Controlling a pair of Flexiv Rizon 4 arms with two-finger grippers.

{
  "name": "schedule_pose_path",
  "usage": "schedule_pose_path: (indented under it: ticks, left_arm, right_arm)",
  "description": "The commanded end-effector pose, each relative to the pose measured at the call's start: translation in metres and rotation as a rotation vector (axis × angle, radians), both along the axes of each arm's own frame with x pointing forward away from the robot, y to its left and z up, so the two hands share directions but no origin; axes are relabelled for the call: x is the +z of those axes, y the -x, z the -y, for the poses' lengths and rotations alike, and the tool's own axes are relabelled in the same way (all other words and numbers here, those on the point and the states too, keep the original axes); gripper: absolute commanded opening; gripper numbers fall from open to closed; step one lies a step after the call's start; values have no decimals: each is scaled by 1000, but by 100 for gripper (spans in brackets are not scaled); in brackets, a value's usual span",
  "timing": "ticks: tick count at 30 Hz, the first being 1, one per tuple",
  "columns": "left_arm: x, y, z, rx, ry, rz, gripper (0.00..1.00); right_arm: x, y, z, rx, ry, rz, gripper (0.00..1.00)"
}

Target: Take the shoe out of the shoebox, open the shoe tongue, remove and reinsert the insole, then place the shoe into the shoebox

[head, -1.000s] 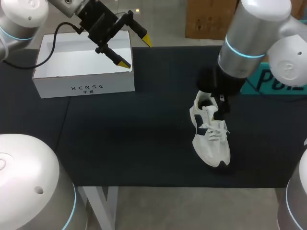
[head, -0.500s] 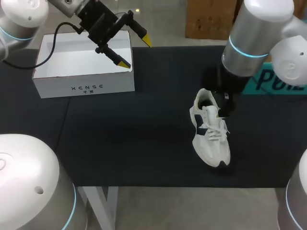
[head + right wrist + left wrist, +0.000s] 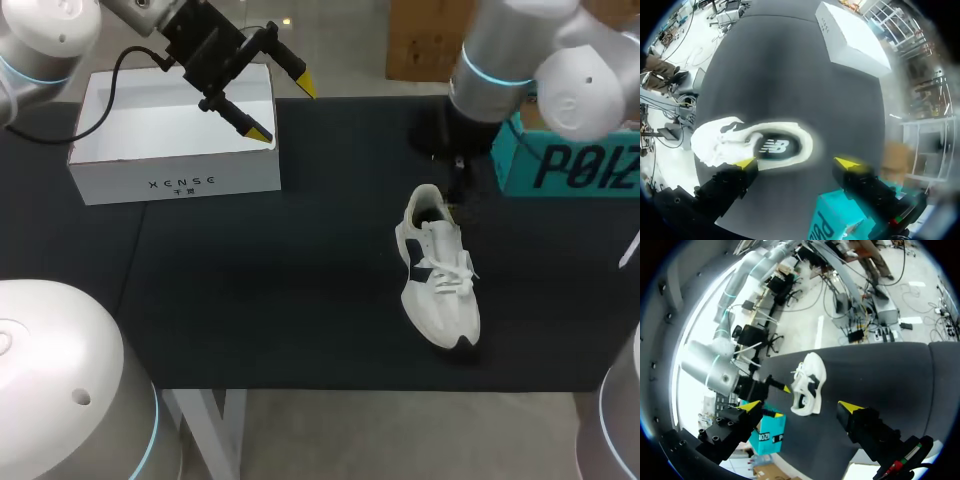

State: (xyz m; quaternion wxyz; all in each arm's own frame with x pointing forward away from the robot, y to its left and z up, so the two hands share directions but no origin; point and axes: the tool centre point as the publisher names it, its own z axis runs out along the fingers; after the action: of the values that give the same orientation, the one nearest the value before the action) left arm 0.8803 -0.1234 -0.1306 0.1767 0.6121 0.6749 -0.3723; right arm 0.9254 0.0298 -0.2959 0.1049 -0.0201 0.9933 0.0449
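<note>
l end effector covers part of shoebox

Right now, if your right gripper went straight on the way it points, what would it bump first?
Probably the heel end of the white shoe, lying just ahead of my right gripper. Depth is unclear, so it might touch the black table beside it.

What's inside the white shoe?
Through the opening of the shoe you can see a dark insole with a white mark, lying in the heel end. Toward the toe, the tongue and laces cover it, so that part is hidden.
</note>
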Motion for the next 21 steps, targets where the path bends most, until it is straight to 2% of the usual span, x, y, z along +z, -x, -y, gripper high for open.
schedule_pose_path:
  ticks: [1,9,21]
  left_arm:
    - [0,-1,0,-2,-4,0,100]
    - [0,-1,0,-2,-4,0,100]
    - [0,-1,0,-2,-4,0,100]
  right_arm:
    - [-20,-45,-16,-2,14,-56,100]
    - [-36,-51,-17,-10,7,-89,100]
    - [-56,-37,-16,-13,1,-141,100]
